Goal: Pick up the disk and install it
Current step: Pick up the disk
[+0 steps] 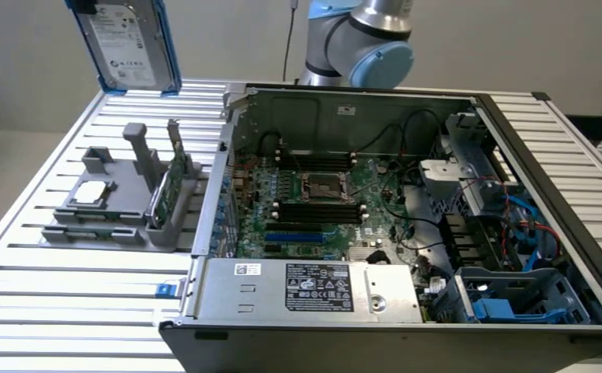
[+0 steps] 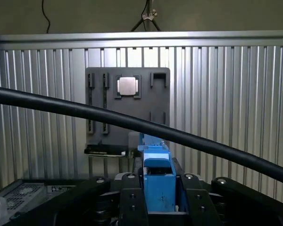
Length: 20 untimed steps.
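Disk (image 1: 130, 43) gripped in closed hand (image 2: 159, 190) by blue frame (image 2: 156, 157) edges, high over desk (image 1: 62, 311); probably stiff, fairly heavy, shock-sensitive, plastic maybe slippery.

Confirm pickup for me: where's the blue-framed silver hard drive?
The drive hangs at the exterior view's upper left, above the grey plastic fixture, held by the gripper.

The arm (image 1: 368, 43) stands raised, pincer (image 2: 159, 190) clamped.
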Each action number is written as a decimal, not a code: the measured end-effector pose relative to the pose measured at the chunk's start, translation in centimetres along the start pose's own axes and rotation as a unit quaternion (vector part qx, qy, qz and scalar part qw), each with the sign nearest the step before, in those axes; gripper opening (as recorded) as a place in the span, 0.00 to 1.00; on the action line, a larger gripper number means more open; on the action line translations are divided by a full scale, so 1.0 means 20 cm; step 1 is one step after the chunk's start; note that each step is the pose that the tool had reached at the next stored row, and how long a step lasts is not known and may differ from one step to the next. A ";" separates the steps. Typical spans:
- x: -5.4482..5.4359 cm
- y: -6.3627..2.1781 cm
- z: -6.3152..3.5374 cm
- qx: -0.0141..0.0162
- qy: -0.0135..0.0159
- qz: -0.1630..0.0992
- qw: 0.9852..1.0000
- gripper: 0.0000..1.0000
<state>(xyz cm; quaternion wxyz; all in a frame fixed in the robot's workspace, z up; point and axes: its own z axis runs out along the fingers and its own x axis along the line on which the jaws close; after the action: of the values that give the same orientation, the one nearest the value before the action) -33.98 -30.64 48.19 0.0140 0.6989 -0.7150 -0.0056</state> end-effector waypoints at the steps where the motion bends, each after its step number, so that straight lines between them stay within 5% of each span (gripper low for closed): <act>1: 0.01 -0.023 -0.007 0.000 0.000 0.000 1.000 0.33; 20: 0.19 -0.365 -0.084 0.000 0.000 0.000 1.000 0.33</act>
<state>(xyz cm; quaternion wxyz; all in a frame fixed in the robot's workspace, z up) -26.71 -34.58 49.72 0.0141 0.6989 -0.7150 -0.0057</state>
